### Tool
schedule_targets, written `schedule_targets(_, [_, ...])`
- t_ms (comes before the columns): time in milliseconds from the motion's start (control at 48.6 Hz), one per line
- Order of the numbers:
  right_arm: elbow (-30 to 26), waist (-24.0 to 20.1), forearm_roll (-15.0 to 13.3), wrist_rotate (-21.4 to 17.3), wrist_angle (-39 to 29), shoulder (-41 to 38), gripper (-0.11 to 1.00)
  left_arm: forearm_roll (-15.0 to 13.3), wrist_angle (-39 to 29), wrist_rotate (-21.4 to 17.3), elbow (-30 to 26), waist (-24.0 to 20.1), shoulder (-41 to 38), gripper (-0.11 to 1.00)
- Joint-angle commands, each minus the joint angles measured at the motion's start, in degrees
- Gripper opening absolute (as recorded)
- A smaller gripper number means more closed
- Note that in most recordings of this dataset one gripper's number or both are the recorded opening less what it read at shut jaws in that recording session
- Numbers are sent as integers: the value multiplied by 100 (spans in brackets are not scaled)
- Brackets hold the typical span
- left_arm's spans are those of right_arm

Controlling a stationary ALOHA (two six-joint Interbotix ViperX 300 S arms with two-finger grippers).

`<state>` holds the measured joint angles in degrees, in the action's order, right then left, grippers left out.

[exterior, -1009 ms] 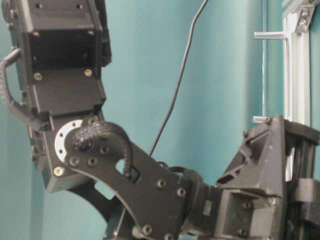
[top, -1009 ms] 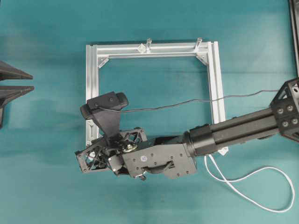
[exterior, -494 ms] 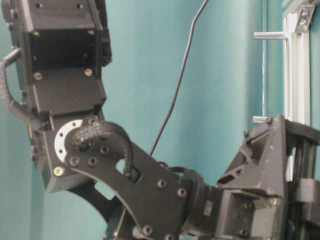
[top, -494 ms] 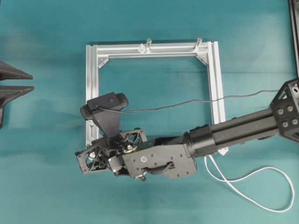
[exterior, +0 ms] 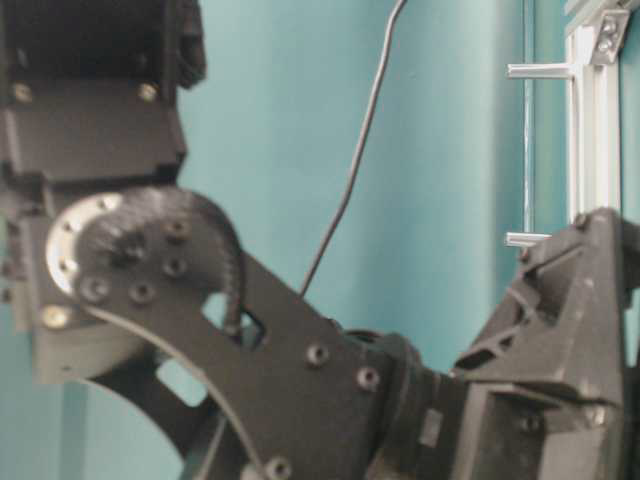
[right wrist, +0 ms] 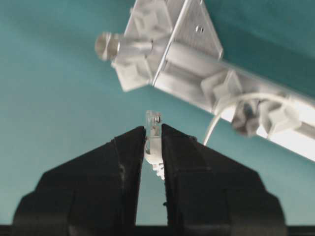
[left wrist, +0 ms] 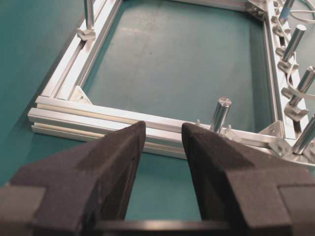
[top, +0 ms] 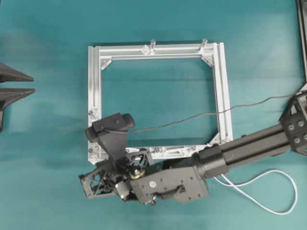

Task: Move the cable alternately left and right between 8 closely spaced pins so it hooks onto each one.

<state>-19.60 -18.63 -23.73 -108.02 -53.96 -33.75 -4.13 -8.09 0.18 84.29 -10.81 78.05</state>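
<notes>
A: Largest first. Teal counter (top: 43,182), with a square aluminium frame (top: 93,86) lying flat at its centre.

B: Arms?

A: The right arm (top: 249,148) reaches in from the right and crosses the frame's near rail. Its wrist sits just off the near left corner. A thin black wire (top: 192,117) runs from its camera back to the right edge. The table-level view is mostly filled by this arm, blurred.

B: Right claw?

A: The right claw (right wrist: 152,142) is clenched on the small whitish plug (right wrist: 153,129) at the cable's free end. The plug tip stands out past the fingertips (right wrist: 132,142), just short of the frame's corner bracket (right wrist: 189,29).

B: Where is the cable?

A: From overhead, the cable (top: 268,189) loops on the counter near right, outside the frame, then goes under the right arm. In the right wrist view a white stretch curves round the pins (right wrist: 246,113) on the rail. How many it hooks I cannot tell.

B: Left claw?

A: The left claw (left wrist: 163,140) is released, with a clear gap between its pads and nothing in it. It hangs near the frame's left rail, apart from it. An upright metal post (left wrist: 220,114) stands just beyond it.
</notes>
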Motion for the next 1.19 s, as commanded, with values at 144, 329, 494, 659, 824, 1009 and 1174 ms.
schedule_targets(144, [-185, -97, -70, -62, -35, 88, 14, 18, 53, 18, -62, 0, -44, 47])
schedule_targets(329, [-483, -70, -220, -44, 26, -97, 14, 18, 53, 26, -62, 18, -44, 47])
schedule_targets(494, [-853, 18, -229, 62, 360, -369, 14, 18, 53, 26, -62, 26, -44, 47])
schedule_targets(659, [-1195, 88, -229, 202, 589, -580, 14, 18, 53, 26, -62, 26, -44, 47])
schedule_targets(824, [-1556, 149, -229, 360, 589, -765, 14, 18, 53, 26, -53, 26, -44, 47])
schedule_targets(1009, [-1881, 202, -229, 519, 563, -923, 14, 18, 53, 26, -53, 26, -44, 47])
schedule_targets(1174, [-1925, 290, -229, 589, 563, -949, 14, 18, 53, 26, -53, 26, -44, 47])
